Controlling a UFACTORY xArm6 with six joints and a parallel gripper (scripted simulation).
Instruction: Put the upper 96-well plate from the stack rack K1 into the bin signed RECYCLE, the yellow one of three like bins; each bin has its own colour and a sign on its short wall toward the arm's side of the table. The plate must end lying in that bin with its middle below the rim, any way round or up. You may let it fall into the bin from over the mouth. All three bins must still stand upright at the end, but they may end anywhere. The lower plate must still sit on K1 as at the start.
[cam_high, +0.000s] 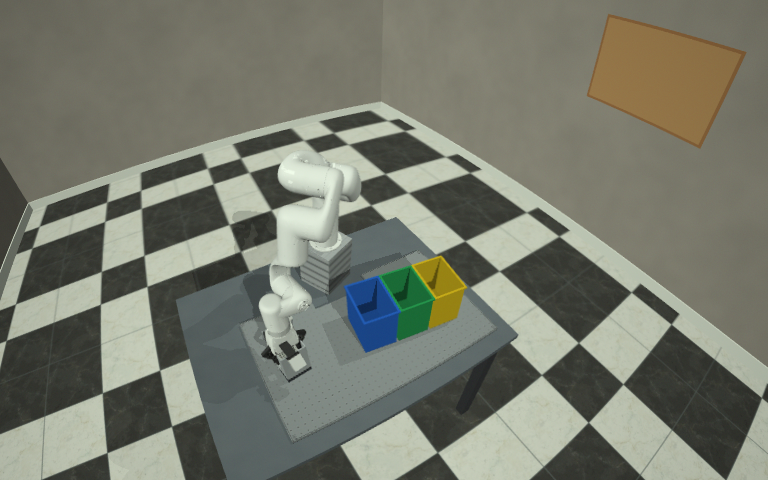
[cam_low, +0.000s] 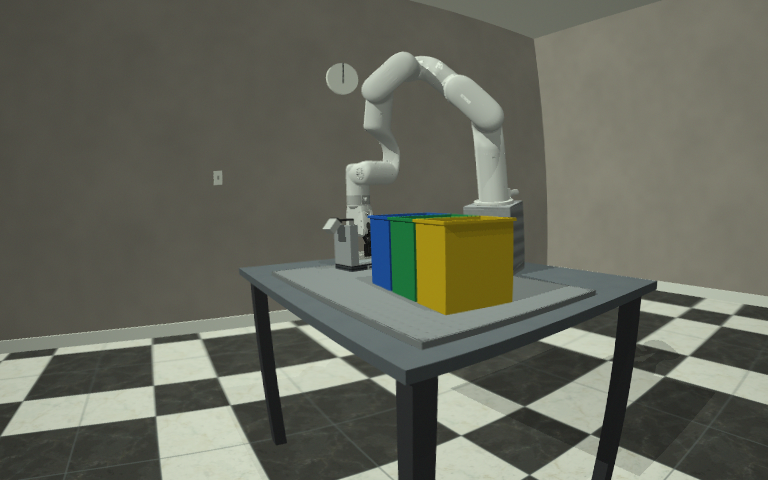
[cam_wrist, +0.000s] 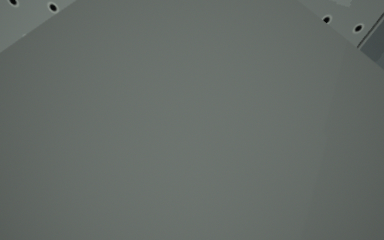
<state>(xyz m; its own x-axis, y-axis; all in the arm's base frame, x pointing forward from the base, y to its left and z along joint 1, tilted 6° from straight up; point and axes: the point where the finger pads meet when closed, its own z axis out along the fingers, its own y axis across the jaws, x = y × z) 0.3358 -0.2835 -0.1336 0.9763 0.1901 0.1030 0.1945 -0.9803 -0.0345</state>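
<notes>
The stack rack K1 (cam_high: 294, 365) is a small grey stand on the mat near the table's left side; it also shows in the exterior view (cam_low: 346, 249). My gripper (cam_high: 283, 345) (cam_low: 362, 240) is open and lowered over the rack, with its black fingers on either side of the rack's upper part. The wrist view is filled by the rack's flat grey wall (cam_wrist: 190, 130), and neither fingers nor plates show there. The plates are too small and hidden to make out in the top and exterior views. The yellow bin (cam_high: 440, 288) (cam_low: 464, 263) stands at the far end of the bin row.
A green bin (cam_high: 408, 302) and a blue bin (cam_high: 370, 316) stand touching in a row with the yellow one, all upright, right of the rack. The arm's base sits on a ribbed grey block (cam_high: 327, 263) at the back of the table.
</notes>
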